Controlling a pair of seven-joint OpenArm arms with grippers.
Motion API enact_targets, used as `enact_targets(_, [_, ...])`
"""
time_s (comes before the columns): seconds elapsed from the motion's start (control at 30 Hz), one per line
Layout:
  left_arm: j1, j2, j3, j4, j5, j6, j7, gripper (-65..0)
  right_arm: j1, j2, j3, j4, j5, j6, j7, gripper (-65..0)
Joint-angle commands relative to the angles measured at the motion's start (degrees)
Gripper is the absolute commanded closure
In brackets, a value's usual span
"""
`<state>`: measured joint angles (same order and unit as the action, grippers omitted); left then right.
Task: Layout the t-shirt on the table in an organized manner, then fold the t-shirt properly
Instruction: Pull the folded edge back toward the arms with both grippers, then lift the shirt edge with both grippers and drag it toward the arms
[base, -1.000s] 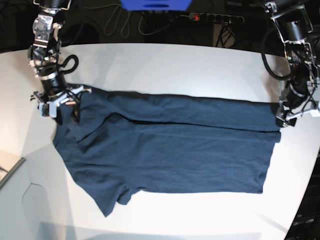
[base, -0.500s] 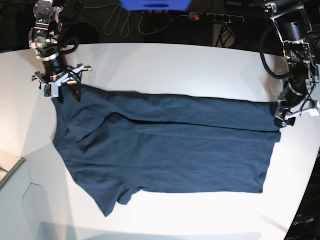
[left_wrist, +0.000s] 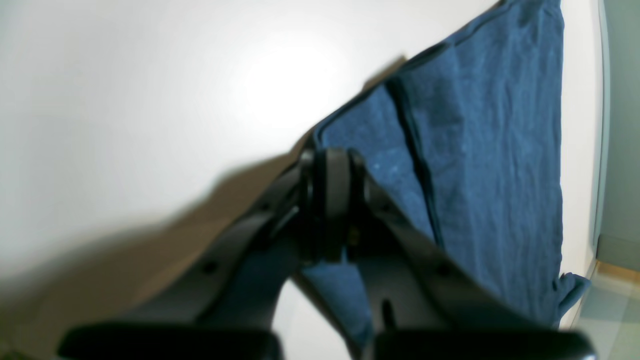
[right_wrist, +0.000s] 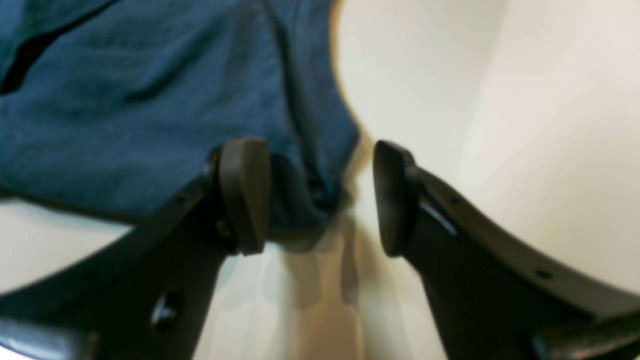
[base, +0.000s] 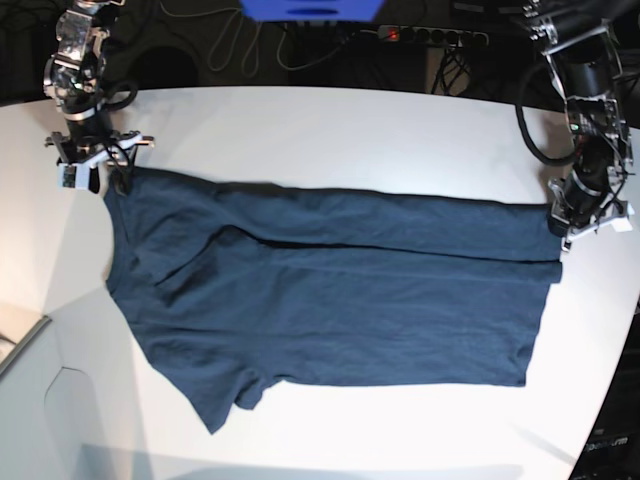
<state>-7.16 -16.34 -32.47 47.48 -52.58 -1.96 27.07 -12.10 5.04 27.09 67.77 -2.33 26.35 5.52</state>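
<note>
The dark navy t-shirt (base: 340, 290) lies spread flat on the white table (base: 330, 130), with its sleeves at the base view's left and its hem at the right. My left gripper (base: 566, 238) is shut on the far hem corner; the left wrist view shows its pads (left_wrist: 327, 200) pressed together on the fabric (left_wrist: 480, 150). My right gripper (base: 92, 178) is open at the shirt's far shoulder corner. In the right wrist view its jaws (right_wrist: 320, 200) stand apart, with the fabric's corner (right_wrist: 150, 100) lying between them on the table (right_wrist: 500, 100).
A power strip (base: 430, 36), cables and a blue object (base: 310, 10) lie beyond the table's far edge. The table's curved right edge runs close to the left gripper. A grey surface (base: 20, 350) sits off the table at the lower left.
My right gripper has moved toward the far left of the table, but the shirt's shoulder corner has stayed roughly where it was. The left gripper has barely moved.
</note>
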Motion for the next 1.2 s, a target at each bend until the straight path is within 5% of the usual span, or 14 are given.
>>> enact_targets(0.0, [-0.18, -0.5, 0.07, 0.21, 0.58, 0.86, 1.37, -0.3, 0.27, 0.63, 0.21, 0.85, 0.79, -0.11, 1.47, -33.2])
enact_targets(0.2, [0.26, -0.76, 0.25, 0.3, 0.58, 0.86, 1.81, 0.0, 0.45, 0.46, -0.15, -1.61, 0.79, -0.11, 1.47, -33.2])
enact_targets(0.4, [0.34, -4.01, 10.45, 0.3, 0.49, 0.86, 1.46, 0.0, 0.1, 0.54, -0.23, -4.78, 0.79, -0.11, 1.47, -30.8])
enact_targets(0.63, [2.19, -4.28, 11.5, 0.65, 0.58, 0.86, 1.72, 0.0, -1.31, 0.63, -0.06, -4.51, 0.79, -0.11, 1.47, 0.0])
enact_targets(1.17, [22.85, -5.95, 8.69, 27.81, 0.14, 0.86, 1.9, 0.0, -10.45, 1.95, 0.29, 15.62, 1.14, -0.02, 1.56, 0.0])
